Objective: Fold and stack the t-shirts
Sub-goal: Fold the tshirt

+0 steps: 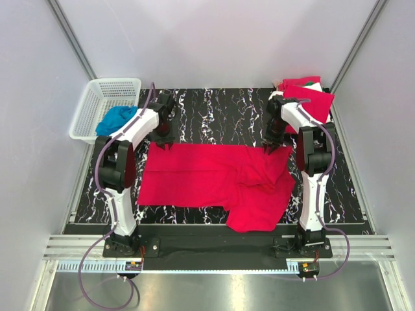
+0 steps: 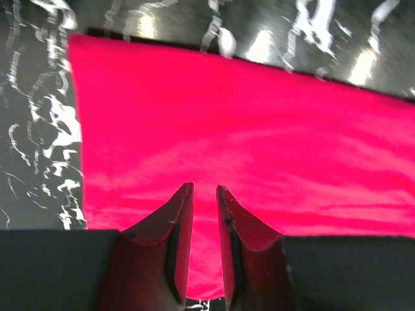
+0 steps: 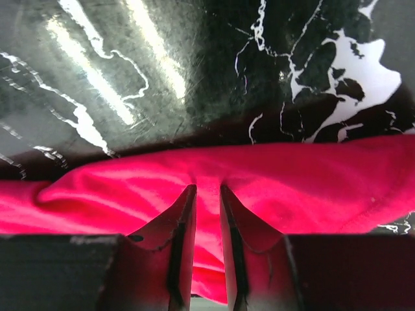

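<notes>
With left fingers [image 2: 174,246] and right fingers [image 3: 176,253] narrow over the t-shirt [image 1: 194,175] hem, grip impossible to tell, pinch both far corners, lift level, fold toward the near edge.

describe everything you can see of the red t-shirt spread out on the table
The t-shirt is plain bright red, soft fabric, lying mostly flat across the black marbled table. Its left part is smooth; the right side is rumpled, with a flap reaching toward the near edge. The left gripper and right gripper are each near a far corner.
</notes>
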### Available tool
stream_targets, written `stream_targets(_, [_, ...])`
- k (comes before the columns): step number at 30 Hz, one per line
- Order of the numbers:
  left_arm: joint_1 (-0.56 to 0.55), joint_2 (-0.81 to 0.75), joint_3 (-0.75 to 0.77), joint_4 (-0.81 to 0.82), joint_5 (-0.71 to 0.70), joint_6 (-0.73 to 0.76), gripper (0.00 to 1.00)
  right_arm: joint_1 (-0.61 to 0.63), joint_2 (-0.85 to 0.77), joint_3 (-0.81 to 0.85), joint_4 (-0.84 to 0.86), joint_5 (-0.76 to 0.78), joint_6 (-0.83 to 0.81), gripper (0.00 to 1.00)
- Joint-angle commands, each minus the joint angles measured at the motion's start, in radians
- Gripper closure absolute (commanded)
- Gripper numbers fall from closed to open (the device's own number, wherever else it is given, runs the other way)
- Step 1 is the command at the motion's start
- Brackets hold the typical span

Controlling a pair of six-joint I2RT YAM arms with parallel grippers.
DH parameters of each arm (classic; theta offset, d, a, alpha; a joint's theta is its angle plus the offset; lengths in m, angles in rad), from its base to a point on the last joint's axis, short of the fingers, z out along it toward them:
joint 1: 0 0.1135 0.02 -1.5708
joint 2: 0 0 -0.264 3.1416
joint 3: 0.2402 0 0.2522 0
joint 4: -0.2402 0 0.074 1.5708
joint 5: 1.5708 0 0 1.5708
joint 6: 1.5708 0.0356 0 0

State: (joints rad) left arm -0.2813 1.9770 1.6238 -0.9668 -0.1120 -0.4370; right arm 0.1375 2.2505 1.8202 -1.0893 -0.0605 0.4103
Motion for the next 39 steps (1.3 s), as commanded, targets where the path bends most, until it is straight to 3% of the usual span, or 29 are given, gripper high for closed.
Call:
stream_targets(1, [0.034, 0.023, -0.001, 0.045, 0.009, 0.004, 0.75, 0.007, -0.017, 0.027, 0.012, 0.054, -0.013, 0.73])
stream_targets(4, [0.042, 0.065, 0.019, 0.043, -0.008, 0.004, 0.78, 0.002, -0.003, 0.013, 0.014, 0.088, -0.010, 0.75])
stream_targets(7, [0.048, 0.098, 0.042, 0.037, -0.012, -0.008, 0.98, -0.001, 0.007, 0.005, 0.017, 0.103, -0.007, 0.85])
stream_targets(8, [0.048, 0.112, 0.045, 0.037, -0.017, -0.011, 1.00, -0.001, 0.009, 0.004, 0.017, 0.113, -0.004, 0.89])
stream_targets(11, [0.048, 0.149, 0.059, 0.031, -0.025, -0.014, 1.00, -0.003, 0.017, 0.002, 0.017, 0.137, -0.004, 1.00])
stream_targets(31, [0.059, 0.189, 0.041, -0.023, -0.136, -0.072, 1.00, -0.056, 0.089, 0.099, -0.035, 0.220, -0.047, 1.00])
stream_targets(39, [0.082, 0.213, 0.088, -0.045, -0.166, -0.074, 1.00, -0.064, 0.155, 0.211, -0.073, 0.206, -0.054, 1.00])
